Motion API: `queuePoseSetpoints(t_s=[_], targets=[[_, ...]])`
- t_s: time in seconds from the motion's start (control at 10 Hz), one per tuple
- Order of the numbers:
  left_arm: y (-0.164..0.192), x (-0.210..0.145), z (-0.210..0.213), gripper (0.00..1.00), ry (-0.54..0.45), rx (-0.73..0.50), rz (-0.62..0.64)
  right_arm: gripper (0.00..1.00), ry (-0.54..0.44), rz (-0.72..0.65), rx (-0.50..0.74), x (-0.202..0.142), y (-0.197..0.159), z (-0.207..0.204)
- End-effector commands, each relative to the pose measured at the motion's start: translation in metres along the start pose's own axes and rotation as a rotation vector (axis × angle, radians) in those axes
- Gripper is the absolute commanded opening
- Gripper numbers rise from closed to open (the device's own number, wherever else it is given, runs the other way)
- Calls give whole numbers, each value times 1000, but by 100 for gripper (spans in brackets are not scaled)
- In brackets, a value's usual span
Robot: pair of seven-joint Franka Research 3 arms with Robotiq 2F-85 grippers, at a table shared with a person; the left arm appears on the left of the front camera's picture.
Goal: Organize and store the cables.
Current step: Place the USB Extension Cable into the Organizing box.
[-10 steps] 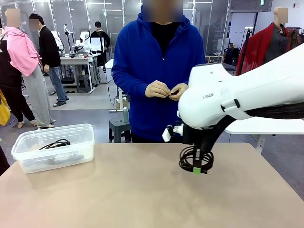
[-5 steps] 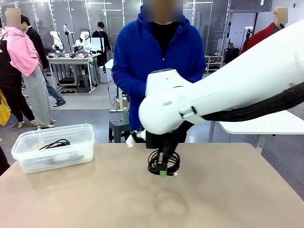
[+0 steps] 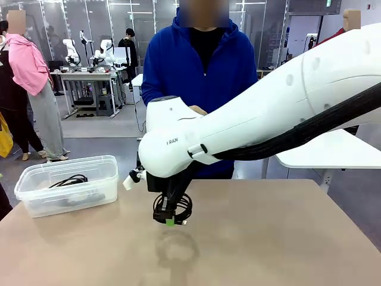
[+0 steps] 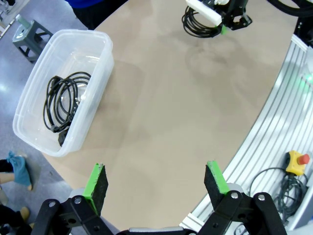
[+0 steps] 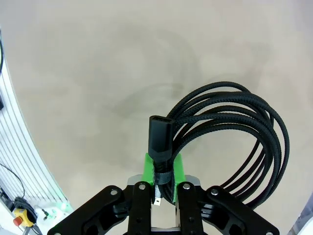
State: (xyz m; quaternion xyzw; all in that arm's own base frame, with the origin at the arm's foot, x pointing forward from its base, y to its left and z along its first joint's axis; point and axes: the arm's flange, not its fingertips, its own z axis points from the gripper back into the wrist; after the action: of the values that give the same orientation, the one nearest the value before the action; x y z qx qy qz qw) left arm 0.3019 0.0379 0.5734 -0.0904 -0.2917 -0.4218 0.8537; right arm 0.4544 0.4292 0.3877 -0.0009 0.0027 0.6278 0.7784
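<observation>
Right tool (image 5: pixel 164 169) is clamped on a coil (image 5: pixel 259 122) beside its plug (image 5: pixel 160 134), hanging above the bench (image 3: pixel 268 238); left tool (image 4: pixel 159 182) stands apart. Light, limp cord: pinch all strands together, or the loops will likely spill. A second coil (image 4: pixel 61 105) lies in the bin (image 4: pixel 105 44), at 9 o'clock.

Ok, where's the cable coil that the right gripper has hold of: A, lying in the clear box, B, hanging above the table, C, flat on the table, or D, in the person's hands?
B: the right gripper is shut on the cable coil, which hangs clear of the table, its shadow on the surface below.
</observation>
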Motion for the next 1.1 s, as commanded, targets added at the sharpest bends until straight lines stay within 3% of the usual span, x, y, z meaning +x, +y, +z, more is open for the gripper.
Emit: queuePoseSetpoints(t_s=[0.0,1.0], targets=[[0,-1,0,100,3,-1,-5,18,-4,-27,-10,4,-6,-10],[0,-1,0,100,3,-1,-5,18,-40,-6,93,-24,-14,-67]])
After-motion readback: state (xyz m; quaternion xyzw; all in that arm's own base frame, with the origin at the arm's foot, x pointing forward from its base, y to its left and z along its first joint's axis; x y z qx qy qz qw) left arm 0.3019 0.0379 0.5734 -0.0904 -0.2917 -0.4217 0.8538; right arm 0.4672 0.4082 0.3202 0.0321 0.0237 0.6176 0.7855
